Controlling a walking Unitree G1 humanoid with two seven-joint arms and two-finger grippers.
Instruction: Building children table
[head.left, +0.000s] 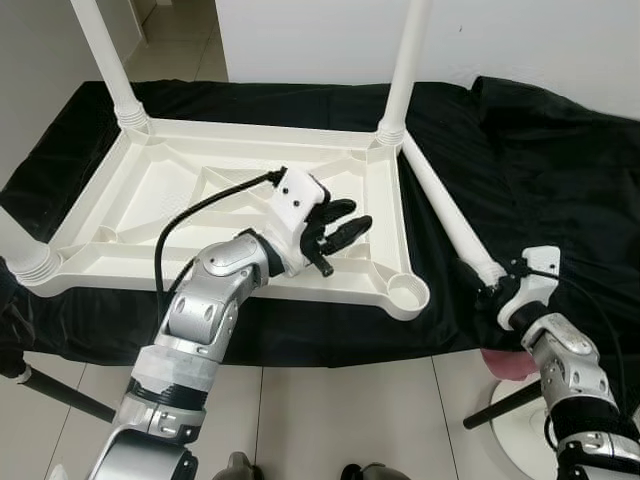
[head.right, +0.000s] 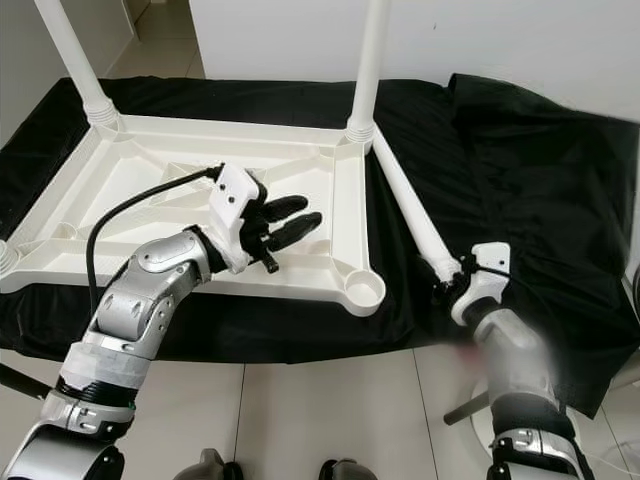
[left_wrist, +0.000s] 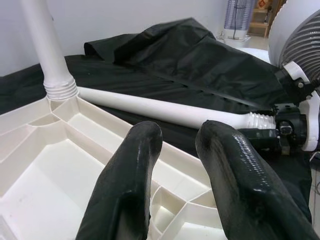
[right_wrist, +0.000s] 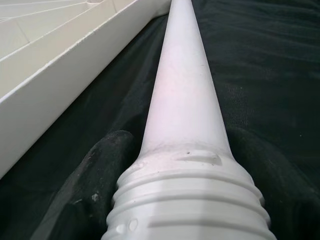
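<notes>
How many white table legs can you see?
4. Two stand screwed in at the tabletop's far corners, one at its near left corner, and one lies loose on the black cloth, its threaded end in the right claw.

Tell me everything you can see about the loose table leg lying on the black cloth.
The loose leg is a long white tube, plastic by its look, tapering away from a ribbed screw thread. It lies flat on the black cloth beside the upturned tabletop, not yet screwed in. The right pincer grips it at the threaded end.

Black cloth (head.left: 520, 160) draped over the work surface, white wall (head.left: 520, 40) behind, pale tiled floor (head.left: 330, 420) — white fan (left_wrist: 300, 40)
</notes>
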